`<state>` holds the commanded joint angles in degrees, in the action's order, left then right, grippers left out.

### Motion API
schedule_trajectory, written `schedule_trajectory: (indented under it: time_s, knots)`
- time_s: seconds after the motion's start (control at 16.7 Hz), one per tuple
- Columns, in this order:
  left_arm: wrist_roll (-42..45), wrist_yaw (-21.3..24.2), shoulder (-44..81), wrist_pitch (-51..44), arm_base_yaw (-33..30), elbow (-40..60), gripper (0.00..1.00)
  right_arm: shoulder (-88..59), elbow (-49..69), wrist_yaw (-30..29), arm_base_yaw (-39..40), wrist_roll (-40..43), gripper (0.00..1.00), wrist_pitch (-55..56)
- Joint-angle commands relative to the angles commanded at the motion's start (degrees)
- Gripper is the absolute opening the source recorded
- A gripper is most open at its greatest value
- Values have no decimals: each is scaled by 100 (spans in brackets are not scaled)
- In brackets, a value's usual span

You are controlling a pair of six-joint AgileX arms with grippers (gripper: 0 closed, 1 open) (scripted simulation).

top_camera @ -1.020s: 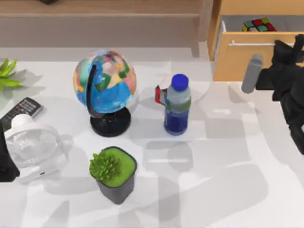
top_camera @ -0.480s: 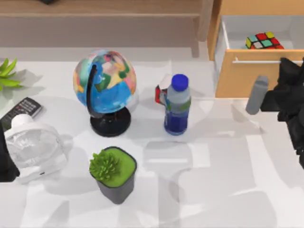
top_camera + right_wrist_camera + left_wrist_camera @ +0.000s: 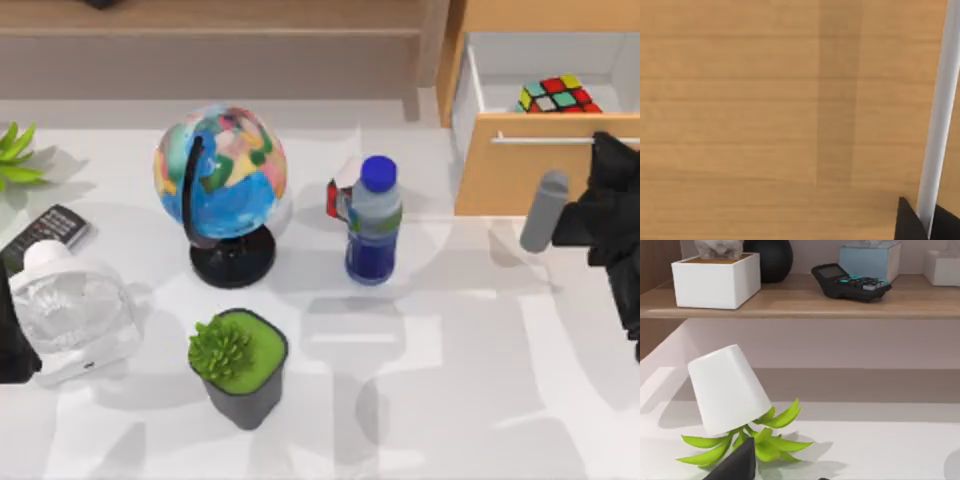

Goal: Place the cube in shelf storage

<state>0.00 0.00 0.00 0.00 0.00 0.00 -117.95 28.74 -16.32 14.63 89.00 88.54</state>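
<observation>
The cube [image 3: 557,95], with red, green and yellow squares, lies inside the open light-wood drawer [image 3: 530,180] at the back right. My right gripper [image 3: 603,150] is at the drawer's front, and its dark fingertips [image 3: 905,222] are shut on the silver bar handle [image 3: 937,115]. The shelf storage [image 3: 220,22] runs along the back left as a long light-wood board, and the shelf storage [image 3: 805,302] carries several items. My left arm [image 3: 12,335] stays parked at the table's left edge.
A globe [image 3: 220,175], a blue-capped bottle [image 3: 373,220] with a small red-and-white item [image 3: 338,197] beside it, and a potted plant [image 3: 240,365] stand mid-table. A white fan [image 3: 75,305], a remote [image 3: 45,235] and a leafy plant [image 3: 15,155] sit at the left.
The drawer has slid out toward the table's front with my right gripper on its handle. More of the cube inside shows. The left arm has not moved.
</observation>
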Motion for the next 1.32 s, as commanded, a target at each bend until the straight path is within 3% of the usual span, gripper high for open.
schedule_trajectory:
  time_s: [0.42, 0.72, 1.32]
  knots:
    - [0, 0, 0, 0, 0, 0, 100, 332, -1244, -378, 366, -16, 0, 872]
    - [0, 0, 0, 0, 0, 0, 100, 356, -1313, -402, 392, -15, 0, 931]
    - [0, 0, 0, 0, 0, 0, 100, 356, -1313, -402, 392, -15, 75, 931]
